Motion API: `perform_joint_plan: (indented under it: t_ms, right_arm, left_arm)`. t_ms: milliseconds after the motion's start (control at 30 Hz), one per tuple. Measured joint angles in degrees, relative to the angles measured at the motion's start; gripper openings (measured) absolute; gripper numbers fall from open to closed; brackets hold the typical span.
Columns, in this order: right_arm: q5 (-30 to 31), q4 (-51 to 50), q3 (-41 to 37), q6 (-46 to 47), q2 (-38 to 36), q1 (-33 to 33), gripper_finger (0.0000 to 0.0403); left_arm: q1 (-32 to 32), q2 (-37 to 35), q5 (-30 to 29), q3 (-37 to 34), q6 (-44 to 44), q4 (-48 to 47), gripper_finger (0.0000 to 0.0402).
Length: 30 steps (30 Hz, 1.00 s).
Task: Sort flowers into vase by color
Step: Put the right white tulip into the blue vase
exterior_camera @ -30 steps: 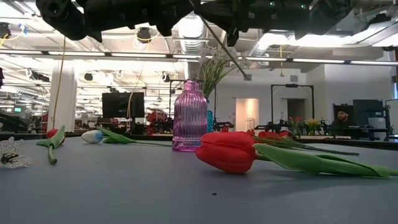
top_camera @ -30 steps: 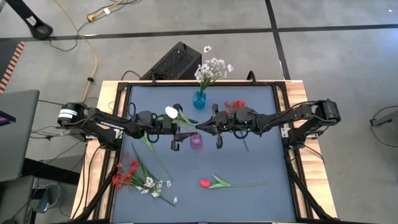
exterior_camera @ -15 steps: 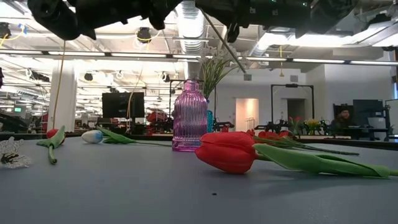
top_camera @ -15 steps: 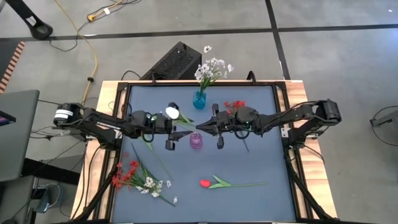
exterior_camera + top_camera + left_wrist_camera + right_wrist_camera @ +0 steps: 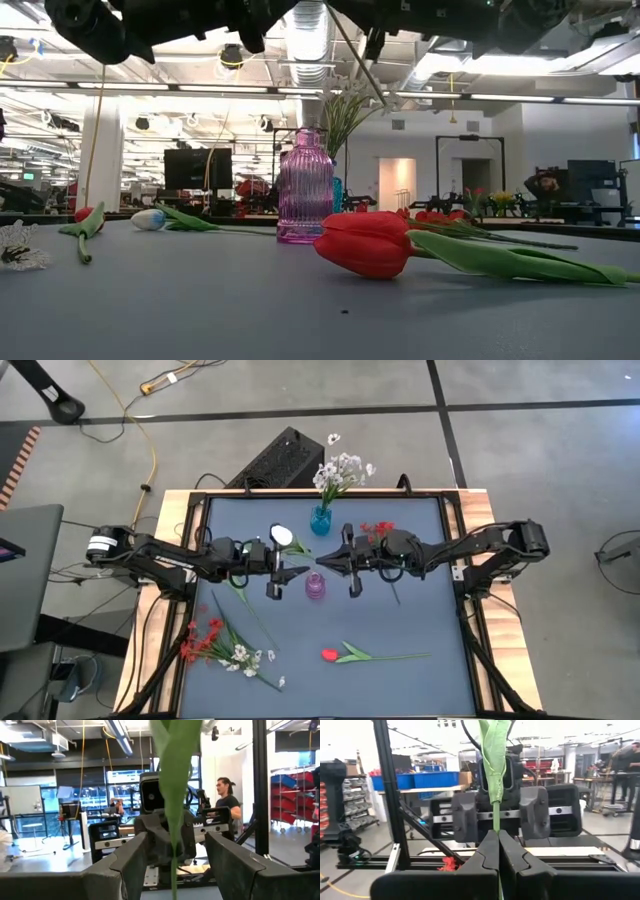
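Note:
My right gripper (image 5: 320,561) hovers above the purple vase (image 5: 315,587), shut on a white tulip whose bloom (image 5: 281,536) shows toward the far left. My left gripper (image 5: 292,568) faces it from the left, open. In the left wrist view the tulip's leaf (image 5: 172,780) stands between my open fingers (image 5: 135,855), touching neither. The blue vase (image 5: 320,518) holds white sprays. A red tulip (image 5: 330,654) lies near the table's near edge. My right gripper pinches the white tulip's green stem (image 5: 495,817) just below its leaf (image 5: 495,750), between the two fingers. The fingers come level from the table's right and lie across the stem. The tulip is lifted clear, its lower stem (image 5: 360,60) slanting down above the purple vase (image 5: 304,185).
A red spray (image 5: 378,528) lies beside my right arm. Red and white sprays (image 5: 225,645) are piled at the near left. Another white tulip (image 5: 150,218) lies on the table left of the purple vase. People show in the room beyond.
My left gripper has drawn back a little toward the table's left edge, away from my right gripper. The white bloom has shifted slightly toward the far edge. My right gripper has kept its hold on the stem.

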Motion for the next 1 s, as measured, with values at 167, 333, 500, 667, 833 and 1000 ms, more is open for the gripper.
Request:
perform_joint_plan:
  t_ms: [167, 333, 500, 667, 833, 1000]
  right_arm:
    - [0.26, 0.14, 0.02, 0.01, 0.02, -0.35, 0.0020]
    - [0.62, 0.36, 0.03, 0.05, 0.11, -0.33, 0.0020]
    - [0.76, 0.51, 0.07, 0.18, 0.42, -0.33, 0.0020]
    - [0.81, 0.96, 0.07, 0.18, 0.42, 0.25, 0.0020]
    - [1.75, 1.69, 0.07, 0.04, 0.42, 0.54, 0.0020]
    - [1.96, 1.67, 0.07, -0.55, 0.42, 0.35, 0.0020]
  left_arm:
    - [0.00, 0.00, -0.48, 0.06, -0.63, 0.54, 0.0190]
    - [0.17, 0.00, -1.55, 1.50, -2.66, -1.91, 0.0190]
    - [0.17, 0.00, -1.74, 4.64, -1.96, -6.37, 0.0190]
    - [0.35, 0.00, -1.68, 5.03, -0.78, -7.45, 0.0190]
    - [0.39, 0.00, -1.68, 5.03, -0.80, -7.45, 0.0190]
    - [0.39, 0.00, -1.66, 5.03, -0.80, -8.40, 0.0190]
